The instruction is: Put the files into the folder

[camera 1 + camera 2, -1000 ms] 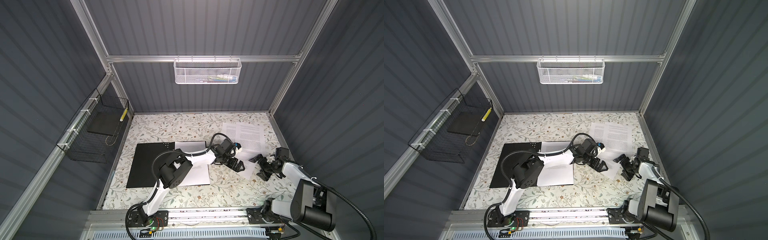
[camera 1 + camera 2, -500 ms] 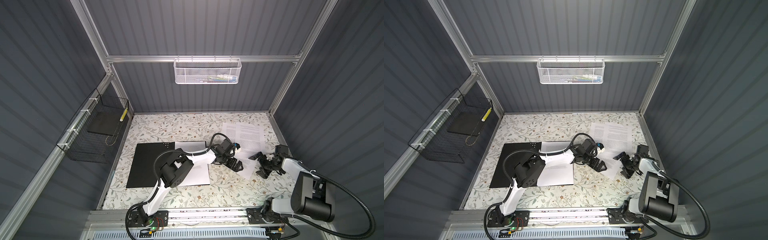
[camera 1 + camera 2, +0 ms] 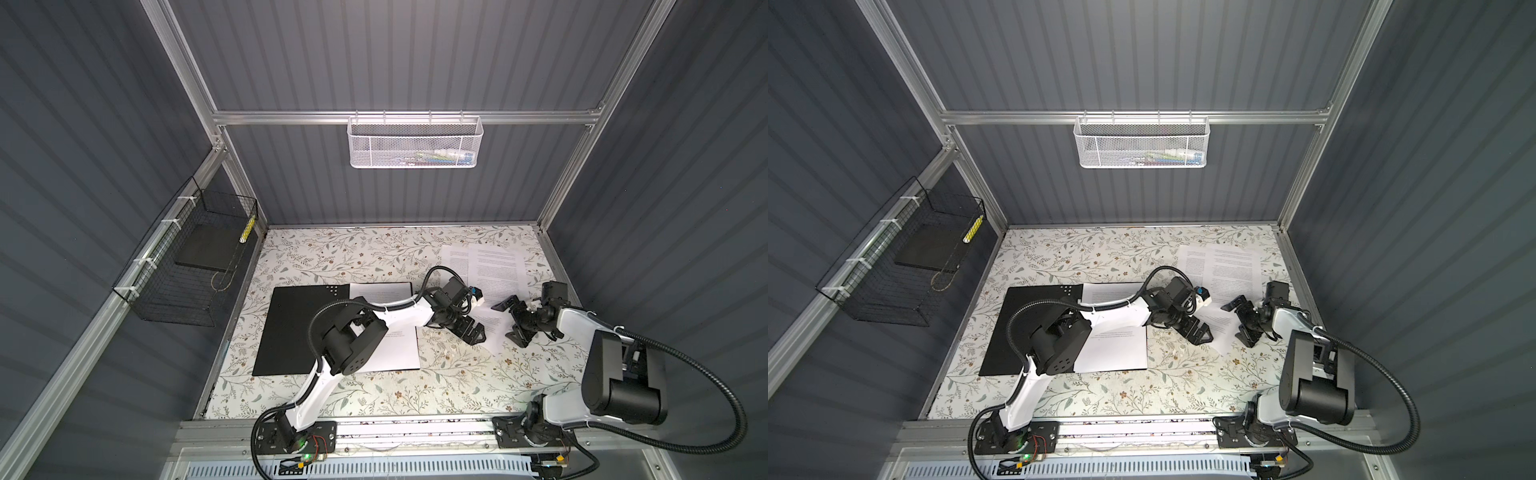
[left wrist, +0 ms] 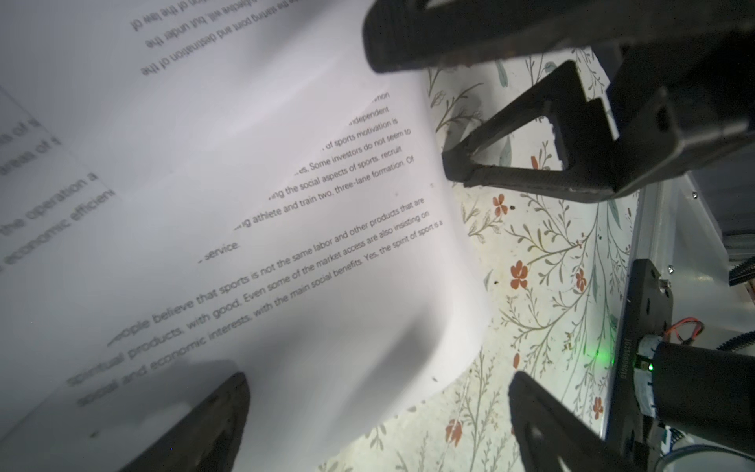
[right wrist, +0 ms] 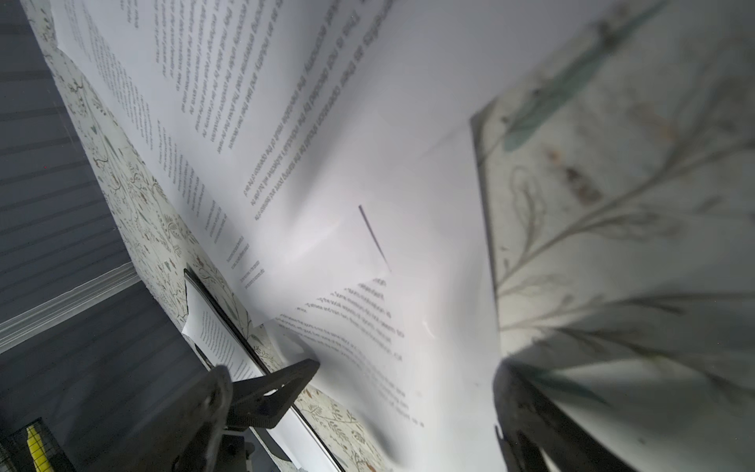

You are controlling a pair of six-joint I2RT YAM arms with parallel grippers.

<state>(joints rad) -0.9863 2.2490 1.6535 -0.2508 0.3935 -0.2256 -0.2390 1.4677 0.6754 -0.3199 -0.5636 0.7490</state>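
Folder (image 3: 299, 328): black, laid open flat on the table (image 3: 374, 257), left of centre, with a printed sheet (image 3: 395, 349) inside. Files (image 3: 494, 266): overlapped at far right. Left gripper (image 3: 477, 333) and right gripper (image 3: 506, 322): both spread wide, positioned over the nearest file.

Black folder (image 3: 286, 328), white files (image 3: 496, 266) printed black, pale floral tabletop (image 3: 332, 257), grey walls (image 3: 415, 62)

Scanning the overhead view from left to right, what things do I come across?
Black wire basket → black folder → left claw → right claw. The loose pages overlap the claws, so I left them out.
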